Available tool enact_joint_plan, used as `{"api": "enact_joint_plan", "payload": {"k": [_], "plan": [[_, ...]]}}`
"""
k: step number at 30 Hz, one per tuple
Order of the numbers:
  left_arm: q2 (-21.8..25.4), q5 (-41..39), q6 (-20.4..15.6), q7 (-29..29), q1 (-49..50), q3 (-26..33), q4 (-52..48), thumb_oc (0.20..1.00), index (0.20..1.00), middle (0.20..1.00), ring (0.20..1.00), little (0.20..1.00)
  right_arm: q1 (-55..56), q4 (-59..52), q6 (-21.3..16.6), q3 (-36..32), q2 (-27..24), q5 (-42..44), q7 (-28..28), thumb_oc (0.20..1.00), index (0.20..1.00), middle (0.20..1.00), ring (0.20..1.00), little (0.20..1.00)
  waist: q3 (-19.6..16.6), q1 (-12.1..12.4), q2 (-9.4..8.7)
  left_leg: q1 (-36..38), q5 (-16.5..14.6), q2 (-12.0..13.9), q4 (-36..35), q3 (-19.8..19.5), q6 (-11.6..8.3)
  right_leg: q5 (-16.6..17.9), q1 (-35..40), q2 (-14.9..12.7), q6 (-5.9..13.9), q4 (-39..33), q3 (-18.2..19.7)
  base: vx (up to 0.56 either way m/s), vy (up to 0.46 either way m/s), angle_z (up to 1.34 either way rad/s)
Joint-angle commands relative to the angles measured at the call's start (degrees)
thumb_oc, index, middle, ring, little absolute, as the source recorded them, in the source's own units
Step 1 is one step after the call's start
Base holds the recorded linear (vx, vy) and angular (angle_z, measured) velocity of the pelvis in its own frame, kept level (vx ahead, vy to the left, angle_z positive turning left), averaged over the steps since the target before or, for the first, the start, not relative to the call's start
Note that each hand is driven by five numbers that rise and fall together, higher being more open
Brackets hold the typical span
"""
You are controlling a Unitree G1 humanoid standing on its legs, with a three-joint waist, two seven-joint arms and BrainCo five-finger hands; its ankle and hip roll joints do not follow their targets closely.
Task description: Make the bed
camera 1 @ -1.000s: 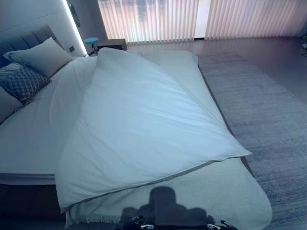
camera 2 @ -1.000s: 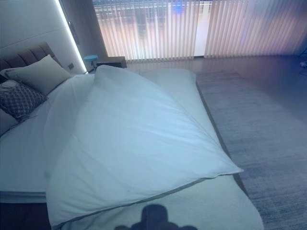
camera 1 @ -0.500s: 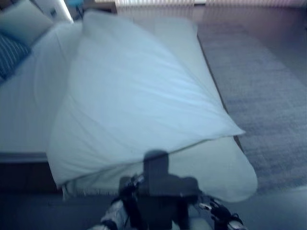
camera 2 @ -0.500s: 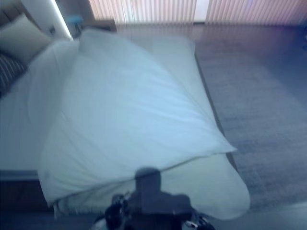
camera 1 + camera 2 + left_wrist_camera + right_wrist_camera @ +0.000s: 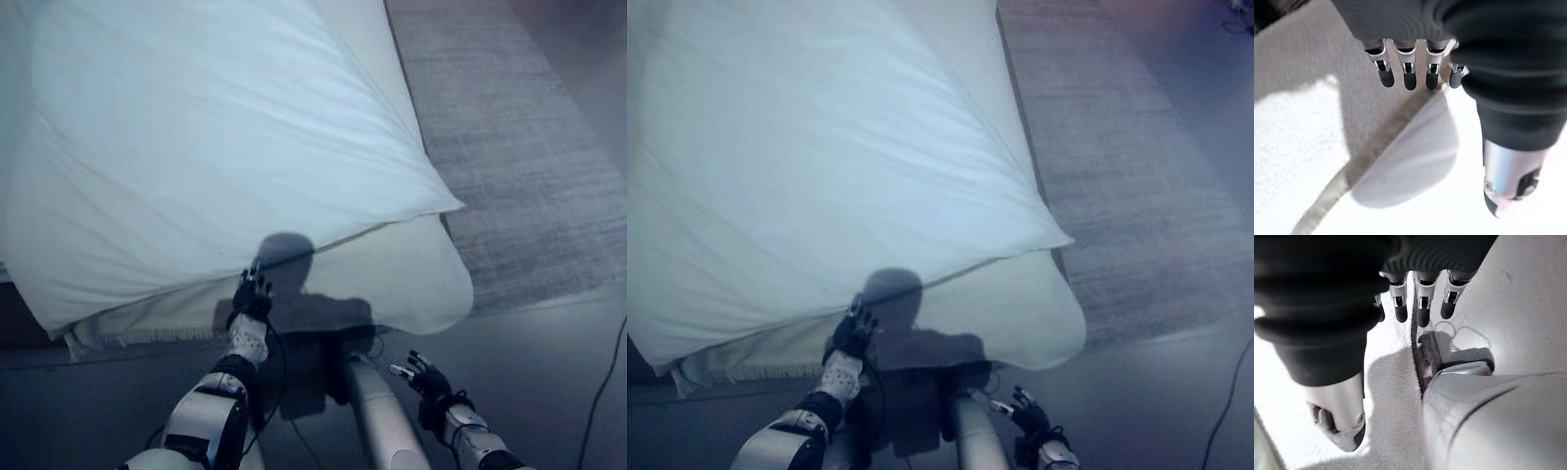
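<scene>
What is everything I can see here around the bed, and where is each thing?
Puffy white duvet: one, white, lying askew across the bed, one corner pointing toward the rug.
Pale cream bedspread with a fringed edge: one, cream, under the duvet, draped over the foot of the bed.
Grey woven rug: one, grey, on the floor along the robot's right side of the bed.
Dark smooth floor: grey, in front of the bed and beyond the rug.
Left hand: one, silver fingers with dark tips, raised at the duvet's lower edge, fingers relaxed, holding nothing.
Right hand: one, low above the floor, fingers relaxed, holding nothing.
</scene>
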Motion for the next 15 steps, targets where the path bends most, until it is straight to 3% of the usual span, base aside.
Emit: {"api": "enact_joint_plan", "payload": {"k": [1, 15], "plan": [[0.8, -2.7, -1.8, -2.8, -0.7, 1.6, -2.1, 1.0, 1.0, 1.0, 1.0, 1.0, 0.8, -4.2, -2.3, 2.4, -0.5, 0.8, -0.7, 1.0, 1.0, 1.0, 1.0, 1.0, -2.7, -0.8, 0.04, -3.9, -0.3, -0.8, 1.9, 0.1, 1.01, 5.0, -1.0, -2.0, 5.26, -5.5, 3.4, 0.01, 0.044, 0.04], [4.4, -8.1, -3.3, -0.7, -6.2, 5.3, -1.8, 1.0, 1.0, 1.0, 1.0, 1.0, 0.7, -5.7, -2.1, 4.3, 0.6, 0.6, -1.9, 1.0, 1.0, 1.0, 1.0, 1.0, -2.7, -0.3, -0.41, -5.5, -0.9, -0.7, 2.3, 0.3, 1.19, 5.6, -2.1, -1.9, 5.67, -6.9, 3.9, 0.01, 0.016, -0.01]]}}
